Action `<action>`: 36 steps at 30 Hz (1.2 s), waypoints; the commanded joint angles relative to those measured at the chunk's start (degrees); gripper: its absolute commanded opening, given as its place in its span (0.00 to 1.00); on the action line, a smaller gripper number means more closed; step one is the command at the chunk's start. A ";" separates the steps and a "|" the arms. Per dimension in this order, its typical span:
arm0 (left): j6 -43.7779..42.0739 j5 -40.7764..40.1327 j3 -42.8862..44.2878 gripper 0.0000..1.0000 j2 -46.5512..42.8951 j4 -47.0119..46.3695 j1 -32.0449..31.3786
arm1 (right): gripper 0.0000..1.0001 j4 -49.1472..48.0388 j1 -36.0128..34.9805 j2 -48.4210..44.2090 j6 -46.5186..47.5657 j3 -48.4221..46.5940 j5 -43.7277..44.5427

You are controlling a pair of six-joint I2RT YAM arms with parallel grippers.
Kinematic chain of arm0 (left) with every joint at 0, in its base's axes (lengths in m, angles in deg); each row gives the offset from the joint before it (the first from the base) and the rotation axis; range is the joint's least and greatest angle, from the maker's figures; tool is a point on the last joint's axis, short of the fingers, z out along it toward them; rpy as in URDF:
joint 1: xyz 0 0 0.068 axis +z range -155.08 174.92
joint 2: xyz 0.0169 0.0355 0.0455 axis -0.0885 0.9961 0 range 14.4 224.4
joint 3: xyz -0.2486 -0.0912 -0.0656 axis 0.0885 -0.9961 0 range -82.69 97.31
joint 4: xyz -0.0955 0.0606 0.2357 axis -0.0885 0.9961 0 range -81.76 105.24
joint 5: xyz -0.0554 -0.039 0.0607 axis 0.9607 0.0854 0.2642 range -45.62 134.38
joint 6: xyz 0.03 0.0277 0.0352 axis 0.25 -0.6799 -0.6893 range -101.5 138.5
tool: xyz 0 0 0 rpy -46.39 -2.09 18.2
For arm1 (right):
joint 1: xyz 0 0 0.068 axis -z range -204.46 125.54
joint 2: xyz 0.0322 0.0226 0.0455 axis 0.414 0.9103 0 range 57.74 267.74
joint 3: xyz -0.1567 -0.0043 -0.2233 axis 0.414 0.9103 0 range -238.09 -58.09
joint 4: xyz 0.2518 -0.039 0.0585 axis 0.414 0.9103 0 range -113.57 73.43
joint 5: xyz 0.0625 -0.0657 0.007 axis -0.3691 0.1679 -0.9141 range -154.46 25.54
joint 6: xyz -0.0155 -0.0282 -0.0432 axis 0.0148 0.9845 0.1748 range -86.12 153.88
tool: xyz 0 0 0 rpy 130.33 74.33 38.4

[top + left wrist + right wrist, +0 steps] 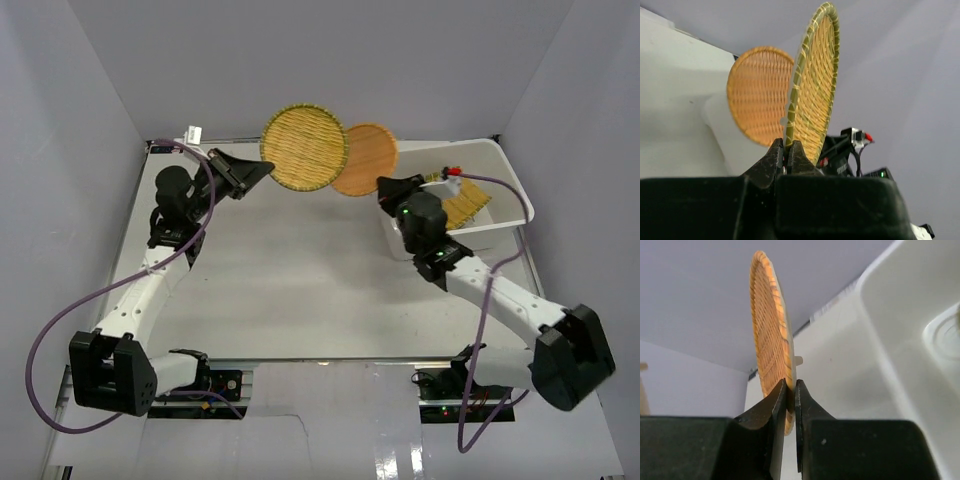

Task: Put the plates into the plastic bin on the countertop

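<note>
My left gripper [268, 171] is shut on the rim of the round woven yellow plate [304, 147], holding it raised near the back wall; the plate shows edge-on in the left wrist view [812, 87]. My right gripper [383, 186] is shut on the rim of the round woven orange plate [364, 159], held up just left of the white plastic bin [508, 188]; it shows in the right wrist view [769, 330] and in the left wrist view [759, 92]. A ribbed yellow rectangular plate [466, 203] lies inside the bin. The other plates are hidden.
The white countertop [300, 280] lies between the arms, with grey walls behind and at both sides. The bin's wall and rim [900, 315] stand to the right of the orange plate. Purple cables loop beside each arm.
</note>
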 commanded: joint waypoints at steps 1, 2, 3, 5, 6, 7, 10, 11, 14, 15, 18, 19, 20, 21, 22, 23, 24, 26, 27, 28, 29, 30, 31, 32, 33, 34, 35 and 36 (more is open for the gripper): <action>-3.62 -5.57 4.83 0.00 -1.76 0.10 -8.42 | 0.08 2.38 9.22 -9.61 4.53 4.12 -8.77; -3.89 -6.38 5.97 0.00 -1.06 0.11 -10.11 | 0.08 4.07 11.85 -11.63 4.97 4.82 -10.29; -4.07 -7.17 6.59 0.00 0.86 0.11 -11.69 | 0.08 5.39 16.92 -14.87 5.67 5.44 -11.96; -5.21 -9.72 8.95 0.00 3.07 0.37 -16.35 | 0.08 10.21 22.05 -16.83 8.12 5.80 -17.41; -5.73 -10.60 10.01 0.00 5.51 0.55 -17.85 | 0.08 11.54 26.86 -17.88 9.01 5.54 -19.51; -6.26 -11.39 11.07 0.00 6.76 0.72 -20.99 | 0.08 12.34 29.26 -18.24 9.71 5.88 -23.36; -9.34 -15.17 16.16 0.00 12.20 2.82 -27.06 | 0.08 14.28 38.14 -18.51 10.69 7.81 -30.92; -10.65 -16.65 18.96 0.00 13.70 3.27 -28.31 | 0.08 14.19 42.42 -17.72 10.68 8.52 -32.53; -11.98 -18.51 23.37 0.00 20.11 5.11 -32.27 | 0.08 14.19 46.76 -15.53 10.68 9.75 -39.12; -13.29 -20.17 26.34 0.00 21.61 5.73 -32.89 | 0.08 14.19 48.51 -13.95 10.68 9.84 -40.18; -15.22 -23.26 30.84 0.00 27.67 8.45 -35.17 | 0.21 14.28 50.81 -12.18 11.03 9.84 -43.17; -15.67 -23.78 34.07 0.00 29.25 9.85 -35.96 | 0.47 14.71 51.25 -12.01 11.56 9.49 -44.22; -16.02 -24.40 35.67 0.00 32.40 10.56 -36.49 | 0.59 15.41 51.95 -11.92 11.74 9.14 -44.41; -16.28 -25.54 37.26 0.00 34.00 11.26 -36.84 | 0.72 16.20 52.22 -12.09 12.00 8.01 -44.41; -16.63 -25.81 40.49 0.00 35.67 12.84 -37.46 | 0.88 18.04 52.57 -12.44 12.44 7.21 -44.49; -16.81 -25.98 42.18 0.00 38.90 13.55 -37.81 | 0.91 18.93 52.92 -12.88 12.44 6.59 -44.58; -16.90 -26.25 43.93 0.00 40.50 14.34 -38.07 | 0.96 19.63 53.71 -14.62 12.44 5.37 -44.50; -17.16 -26.69 48.59 0.00 44.71 16.54 -39.13 | 0.98 21.13 54.85 -18.04 12.27 4.31 -43.80; -17.25 -27.04 49.83 0.00 45.87 16.98 -39.83 | 0.98 22.09 55.12 -19.37 12.27 2.91 -42.14; -17.51 -27.30 51.06 0.00 47.01 17.85 -40.10 | 0.98 23.06 55.47 -20.43 12.35 2.11 -41.25; -17.60 -27.48 54.03 0.00 49.63 18.56 -40.36 | 0.98 25.42 55.91 -22.53 12.96 1.32 -40.37; -17.61 -27.57 55.71 0.00 51.14 18.91 -40.71 | 0.98 26.40 56.17 -23.42 13.32 0.45 -39.06; -17.00 -26.61 58.77 0.00 53.76 21.61 -40.89 | 0.96 28.32 56.26 -24.65 14.28 -1.39 -38.52; -16.47 -25.91 59.85 0.00 53.79 21.99 -40.89 | 0.96 29.21 56.26 -25.01 14.29 -2.37 -38.34; -16.03 -25.29 60.64 0.00 55.88 22.08 -41.06 | 0.96 30.00 56.26 -25.27 15.33 -3.07 -39.30; -15.68 -24.67 61.43 0.00 56.77 22.08 -41.24 | 0.95 30.45 56.26 -25.36 15.86 -4.21 -40.27; -15.06 -24.32 63.01 0.00 57.65 22.26 -41.42 | 0.95 31.49 56.26 -25.45 16.39 -4.66 -41.41; -14.71 -23.88 63.98 0.00 59.40 22.87 -41.59 | 0.94 32.11 56.26 -25.28 17.88 -5.10 -44.03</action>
